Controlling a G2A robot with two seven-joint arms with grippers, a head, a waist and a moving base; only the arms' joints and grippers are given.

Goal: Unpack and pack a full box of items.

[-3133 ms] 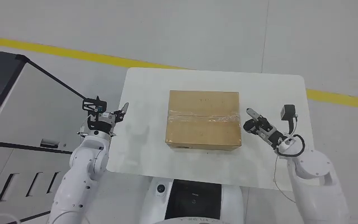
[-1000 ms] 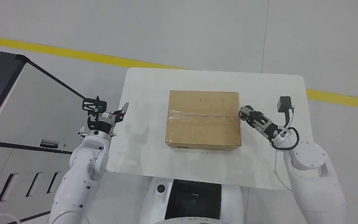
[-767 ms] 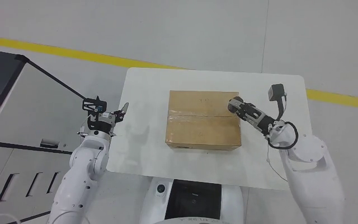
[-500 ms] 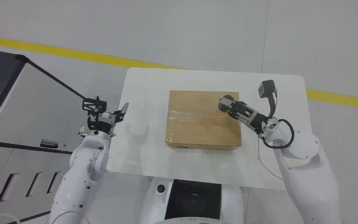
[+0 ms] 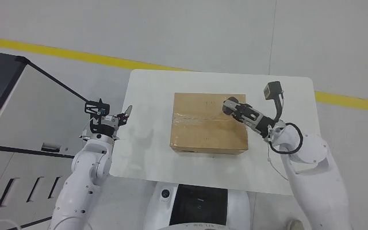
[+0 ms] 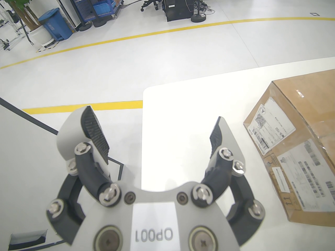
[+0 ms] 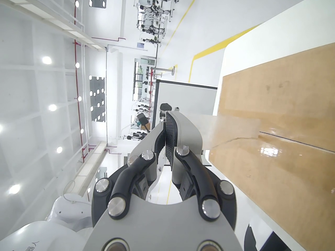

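While clenched over the glossy-taped cardboard box (image 5: pixel 201 123), right pincer (image 7: pixel 167 117); left pincer (image 6: pixel 153 117) released, textured pads (image 6: pixel 95 134) apart.

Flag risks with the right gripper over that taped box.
1. The right gripper is shut above the tape seam; closed fingers may skid along the glossy tape rather than catch it.
2. The left gripper sits open at the table edge, apart from the box, so nothing braces it; a push or pull could slide it.

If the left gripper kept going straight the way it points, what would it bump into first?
The open left gripper would probably pass above the white table's edge and out over the floor, meeting nothing near; depth is unclear. The cardboard box sits off that line.
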